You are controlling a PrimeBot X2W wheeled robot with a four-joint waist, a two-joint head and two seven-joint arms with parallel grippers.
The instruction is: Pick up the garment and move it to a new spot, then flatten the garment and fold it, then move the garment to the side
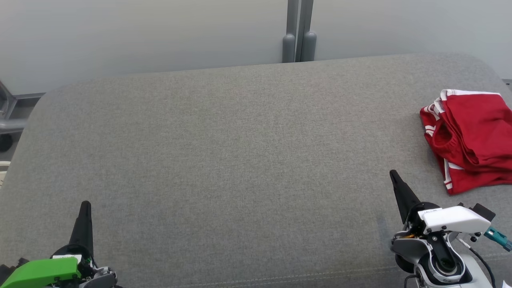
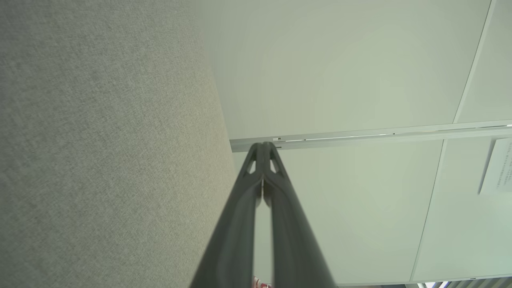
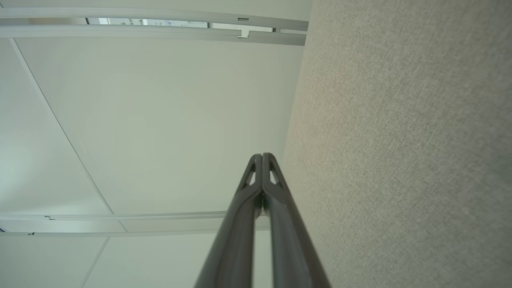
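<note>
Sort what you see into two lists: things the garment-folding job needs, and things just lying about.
Job: red garment; grey padded surface it lies on; left end effector; right end effector.
Lying about: grey wall post; metal frame; paper notice.

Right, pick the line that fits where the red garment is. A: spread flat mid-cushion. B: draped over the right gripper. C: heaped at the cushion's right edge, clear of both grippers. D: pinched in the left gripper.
C: the red garment lies heaped at the right edge of the grey cushion, apart from the shut right gripper and far from the left gripper.
</note>
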